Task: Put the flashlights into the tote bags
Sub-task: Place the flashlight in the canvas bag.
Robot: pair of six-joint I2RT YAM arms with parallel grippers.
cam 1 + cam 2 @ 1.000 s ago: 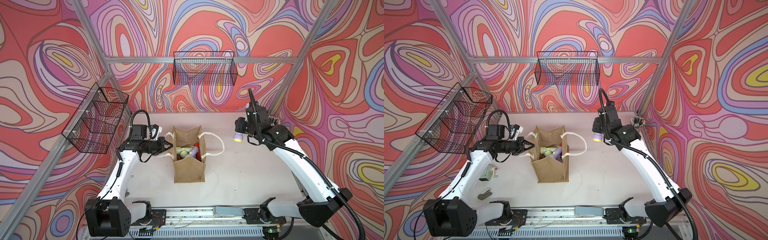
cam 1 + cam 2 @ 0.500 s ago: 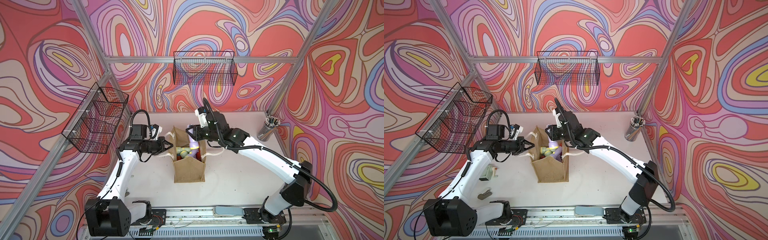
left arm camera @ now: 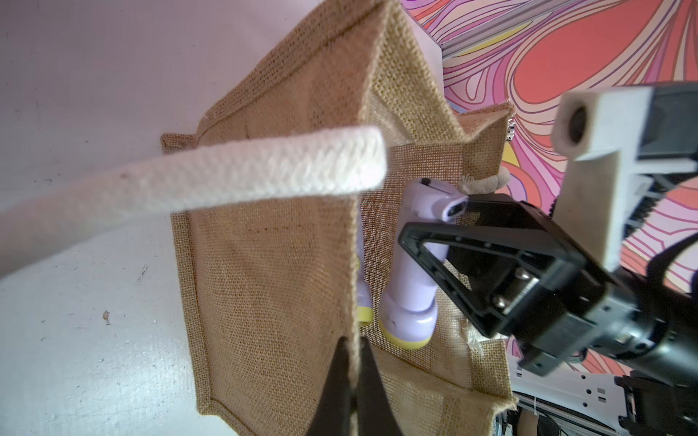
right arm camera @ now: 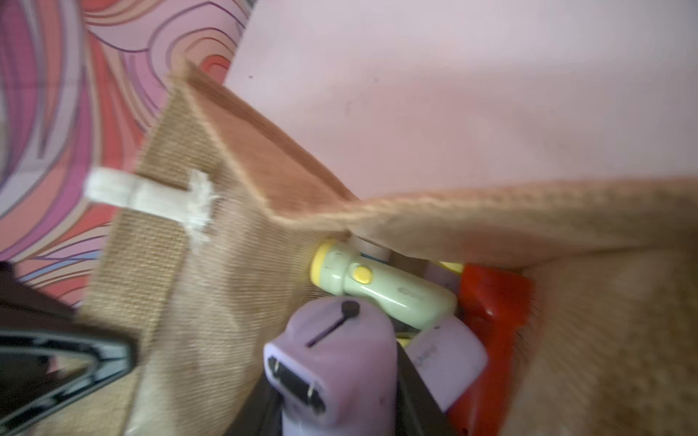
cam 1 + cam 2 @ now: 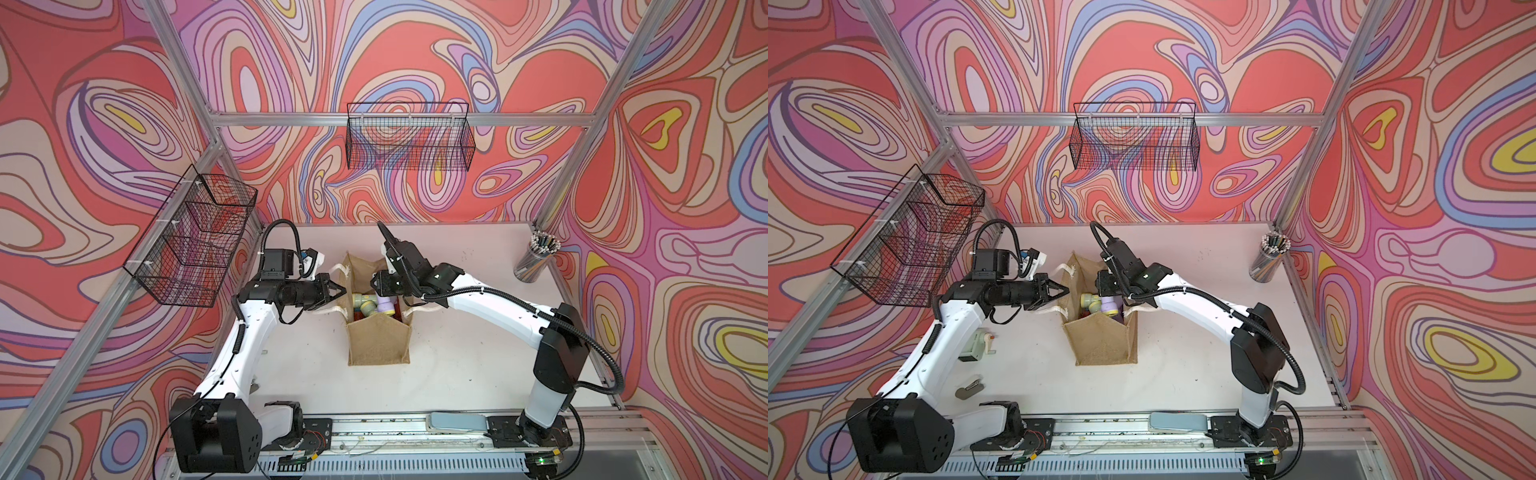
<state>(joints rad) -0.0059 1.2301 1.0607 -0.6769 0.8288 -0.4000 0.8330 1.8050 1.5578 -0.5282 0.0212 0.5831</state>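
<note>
On the white surface, a tan burlap tote bag stands upright. Its side rim is pinched in the left claw, jaws together on the cloth. The right claw is clamped on a lilac yellow-headed plastic flashlight in the bag mouth, over a pale green flashlight and a red flashlight. Far corner: metal cup of pencils.

Pale table w/ jute tote bag mid, pencil cup far-right corner, green gadget left.

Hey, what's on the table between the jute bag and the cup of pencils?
Nothing: the table is bare between the tote bag and the pencil cup; only the right arm reaches above it, in both top views.
</note>
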